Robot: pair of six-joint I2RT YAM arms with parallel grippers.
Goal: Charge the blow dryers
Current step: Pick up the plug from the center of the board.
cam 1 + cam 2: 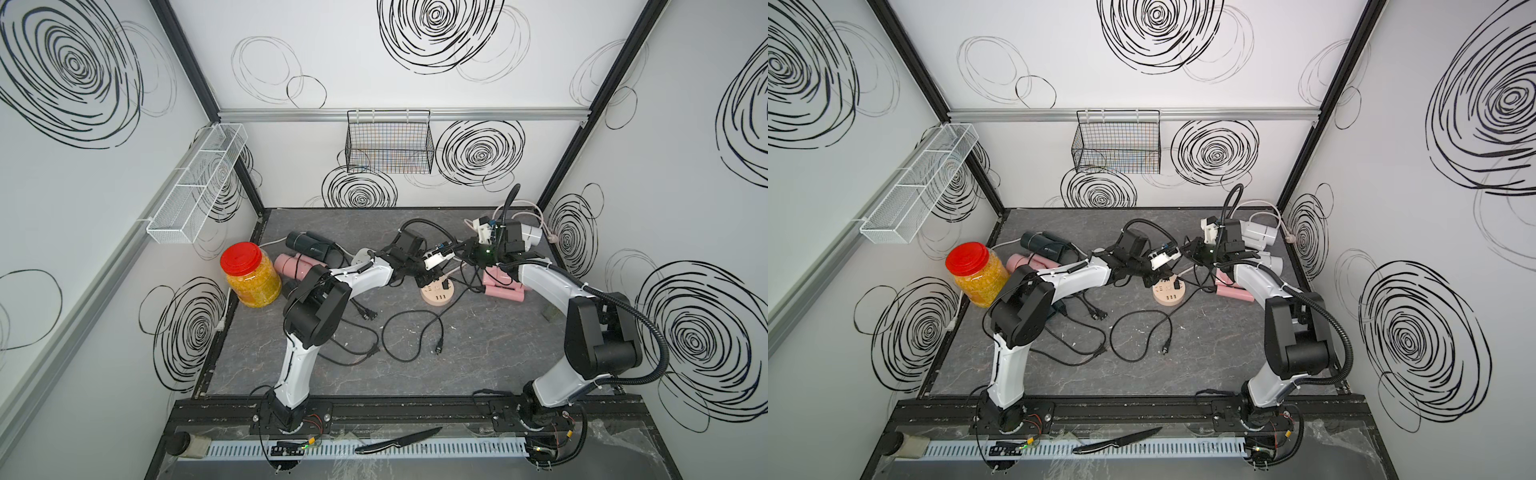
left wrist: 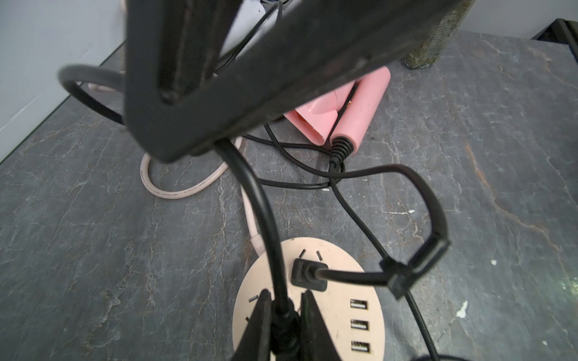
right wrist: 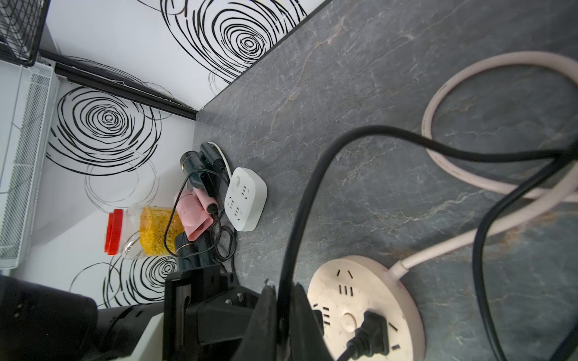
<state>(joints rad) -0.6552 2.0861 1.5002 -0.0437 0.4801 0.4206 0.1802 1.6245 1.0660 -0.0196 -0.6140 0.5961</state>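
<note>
The bench (image 1: 478, 353) carries everything, with the wiring gathered in its middle. A dark blow dryer (image 1: 309, 243) and a pink blow dryer (image 1: 291, 266) lie by the left edge near the far corner, beside the red-lidded jar (image 1: 249, 276). A second pink blow dryer (image 2: 359, 106) lies toward the right edge, and the white blow dryers (image 1: 532, 237) sit in the far right corner. The white power strip (image 3: 245, 198) sits near the left-hand group.

The round hub (image 1: 436, 295) sits mid-bench, where I judge cords from either side can reach it; one black plug (image 2: 308, 275) is already seated in it.

My left gripper (image 2: 286, 300) hangs just above the hub, pinching the ribbed neck of another plug. I take this to be lining its prongs up with a free socket.

My right gripper (image 3: 283, 290) is pressed together on a black cord (image 3: 300, 200). It looks like the same lead, held higher up to keep slack off the sockets, though I cannot trace it fully.
</note>
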